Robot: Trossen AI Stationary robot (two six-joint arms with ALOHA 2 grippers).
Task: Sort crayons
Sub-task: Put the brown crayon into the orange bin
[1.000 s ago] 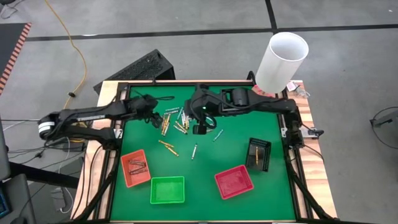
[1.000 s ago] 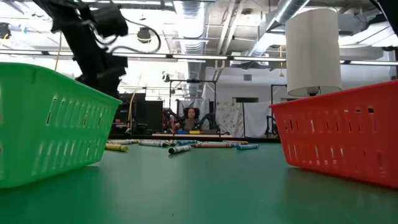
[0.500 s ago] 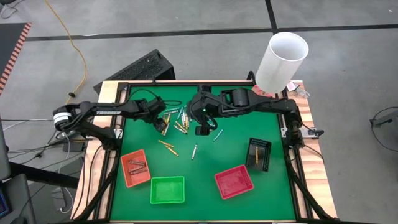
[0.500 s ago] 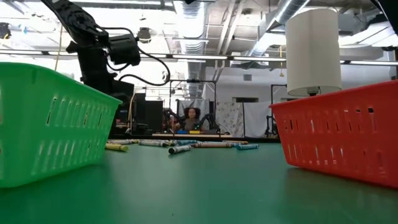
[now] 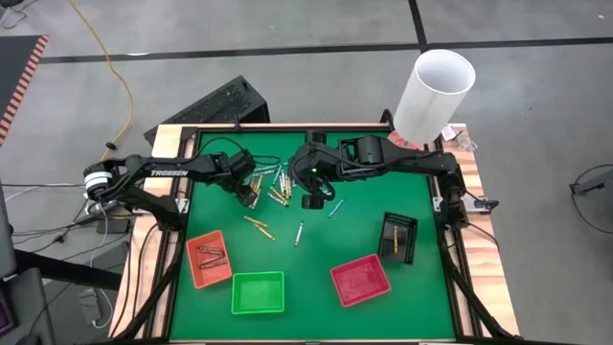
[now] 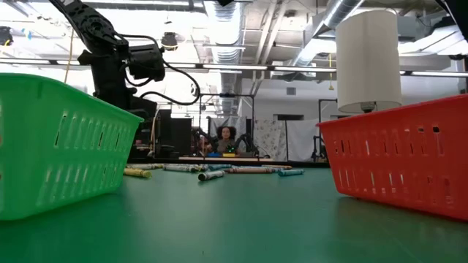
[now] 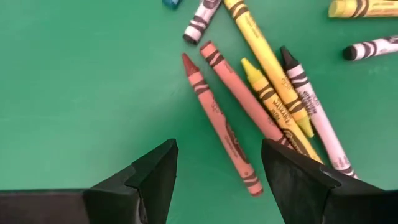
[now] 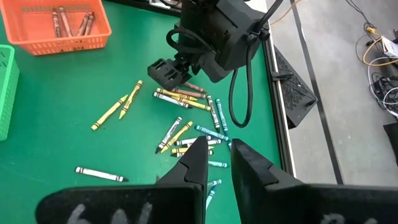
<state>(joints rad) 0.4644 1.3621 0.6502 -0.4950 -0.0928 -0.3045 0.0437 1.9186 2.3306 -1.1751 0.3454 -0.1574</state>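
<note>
reddish-brown crayon (image 7: 219,126) between wide left claw (image 7: 217,163)

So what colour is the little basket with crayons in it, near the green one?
Orange plastic basket, seen best in the right wrist view.
</note>
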